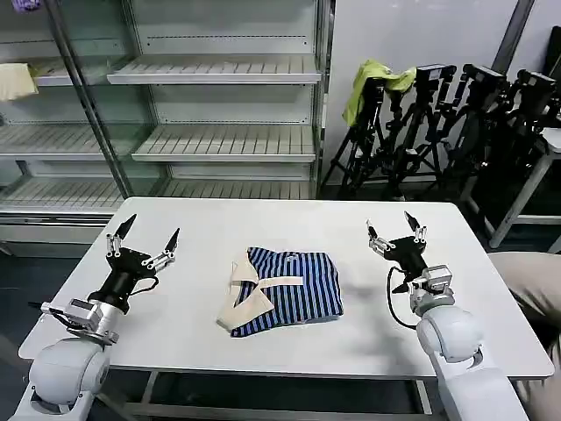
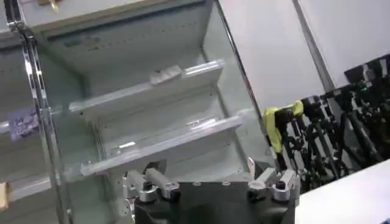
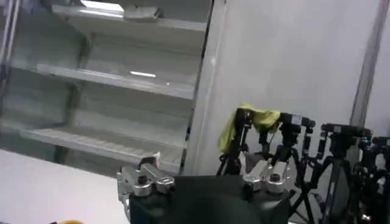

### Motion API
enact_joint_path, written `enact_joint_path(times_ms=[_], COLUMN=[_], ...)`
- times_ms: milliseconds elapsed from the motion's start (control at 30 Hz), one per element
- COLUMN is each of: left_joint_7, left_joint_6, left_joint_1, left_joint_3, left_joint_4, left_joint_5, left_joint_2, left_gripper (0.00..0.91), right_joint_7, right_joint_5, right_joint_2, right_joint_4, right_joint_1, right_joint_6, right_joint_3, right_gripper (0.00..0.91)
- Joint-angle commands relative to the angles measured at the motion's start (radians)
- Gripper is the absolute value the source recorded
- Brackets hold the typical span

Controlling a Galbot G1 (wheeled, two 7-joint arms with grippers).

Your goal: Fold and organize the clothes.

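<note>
The striped shirt (image 1: 286,288) lies folded into a compact rectangle in the middle of the white table (image 1: 219,228), its cream collar and trim facing left. My left gripper (image 1: 144,237) is raised above the table's left side, fingers spread open and pointing forward, holding nothing. My right gripper (image 1: 394,231) is lifted over the table's right side, also open and empty. Both stand well apart from the shirt. In the left wrist view the left gripper (image 2: 201,173) points at the shelving; in the right wrist view the right gripper (image 3: 198,167) faces shelves and tripods.
A glass-fronted shelf unit (image 1: 219,105) stands behind the table. Black tripods (image 1: 438,123) crowd the back right, one draped with a yellow-green cloth (image 1: 375,81). A pale beige cloth (image 1: 16,81) lies on a left shelf. A beige-clad person (image 1: 535,289) shows at the right edge.
</note>
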Motion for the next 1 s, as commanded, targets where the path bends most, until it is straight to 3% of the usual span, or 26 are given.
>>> enact_joint_path(times_ms=[33,400,1000], left_joint_7=[0.003,0.007,0.002], left_joint_6=[-0.062,-0.092,-0.085], left_joint_1=[-0.007,-0.015,-0.078], left_joint_3=[0.001,0.004,-0.005], left_joint_4=[0.02,0.022,0.082], left_joint_5=[-0.03,0.086,0.045], left_joint_2=[0.01,-0.017,-0.03], left_gripper=[0.907,0.907,0.907], right_joint_7=[-0.006,-0.005,-0.03], right_joint_5=[0.001,0.006,-0.031], right_joint_2=[0.001,-0.02,-0.062], right_joint_4=[0.016,0.012,0.029], right_joint_1=[-0.043,-0.019,-0.02], right_joint_6=[0.007,0.001,0.023], right_joint_3=[0.018,0.035,0.061], right_gripper=[0.907,0.907,0.907])
